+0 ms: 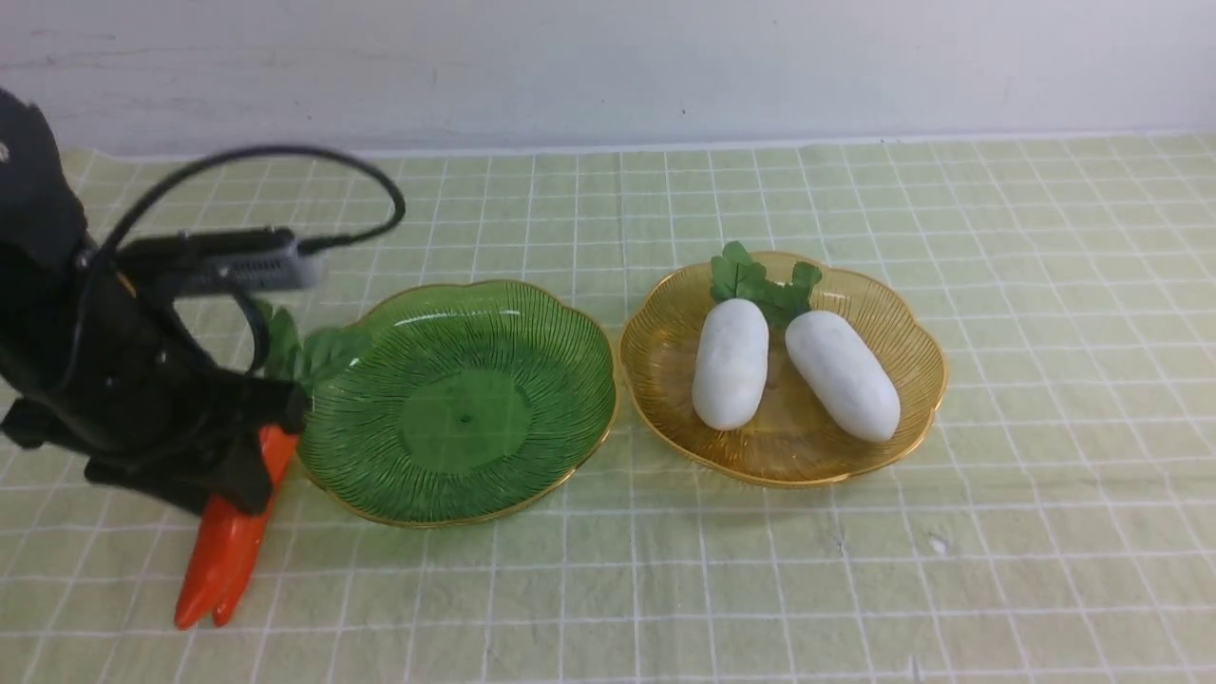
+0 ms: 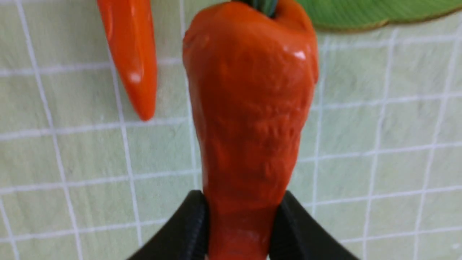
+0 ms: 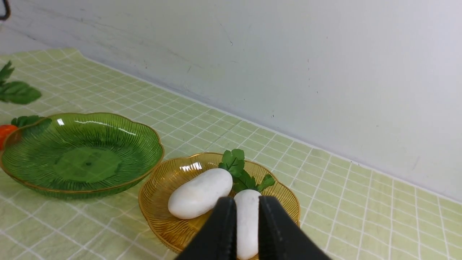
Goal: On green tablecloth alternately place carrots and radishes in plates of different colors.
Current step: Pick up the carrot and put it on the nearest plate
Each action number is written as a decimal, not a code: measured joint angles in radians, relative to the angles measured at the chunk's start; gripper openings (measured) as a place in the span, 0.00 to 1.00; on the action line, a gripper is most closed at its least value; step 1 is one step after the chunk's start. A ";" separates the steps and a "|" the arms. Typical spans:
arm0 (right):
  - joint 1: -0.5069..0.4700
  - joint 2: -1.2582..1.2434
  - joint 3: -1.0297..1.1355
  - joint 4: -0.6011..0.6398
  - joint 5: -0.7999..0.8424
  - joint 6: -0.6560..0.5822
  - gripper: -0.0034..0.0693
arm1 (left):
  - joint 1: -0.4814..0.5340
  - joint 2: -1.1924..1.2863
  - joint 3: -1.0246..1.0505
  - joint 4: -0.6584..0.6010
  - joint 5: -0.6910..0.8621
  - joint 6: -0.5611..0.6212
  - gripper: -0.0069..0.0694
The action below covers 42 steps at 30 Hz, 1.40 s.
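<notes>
My left gripper (image 2: pixel 242 224) is shut on an orange carrot (image 2: pixel 249 137), near the middle of its body. The other carrot (image 2: pixel 131 61) lies beside it on the green tablecloth (image 2: pixel 379 144). In the front view the left gripper (image 1: pixel 249 456) is just left of the empty green plate (image 1: pixel 456 404), with both carrots (image 1: pixel 228 551) showing under it and their leaves (image 1: pixel 318 351) at the plate's rim. Two white radishes (image 1: pixel 730 363) (image 1: pixel 843 375) lie side by side in the amber plate (image 1: pixel 912 332). My right gripper (image 3: pixel 247 231) hovers short of that plate, its jaws nearly together and holding nothing.
A white wall (image 1: pixel 608 66) runs along the table's far edge. The left arm's cable (image 1: pixel 285 152) loops above the cloth behind the green plate. The right arm is outside the front view.
</notes>
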 joint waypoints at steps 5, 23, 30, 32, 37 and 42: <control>0.000 0.000 0.000 0.000 -0.003 0.002 0.17 | -0.013 0.093 -0.093 -0.118 -0.145 0.000 0.36; 0.000 0.000 0.000 0.000 -0.003 0.002 0.17 | -0.055 0.340 -0.244 -0.017 -0.221 0.040 0.70; 0.000 0.000 0.000 0.000 -0.003 0.005 0.17 | -0.037 0.328 -0.283 0.200 -0.001 0.006 0.73; 0.000 0.000 0.000 0.000 -0.003 0.008 0.17 | -0.032 0.330 -0.245 0.254 0.009 -0.045 0.73; 0.000 0.000 0.000 0.000 -0.003 0.024 0.17 | -0.031 0.361 -0.174 0.299 0.010 -0.090 0.73; 0.000 0.000 0.000 0.000 -0.003 0.025 0.17 | -0.031 0.406 -0.160 0.299 -0.014 -0.099 0.73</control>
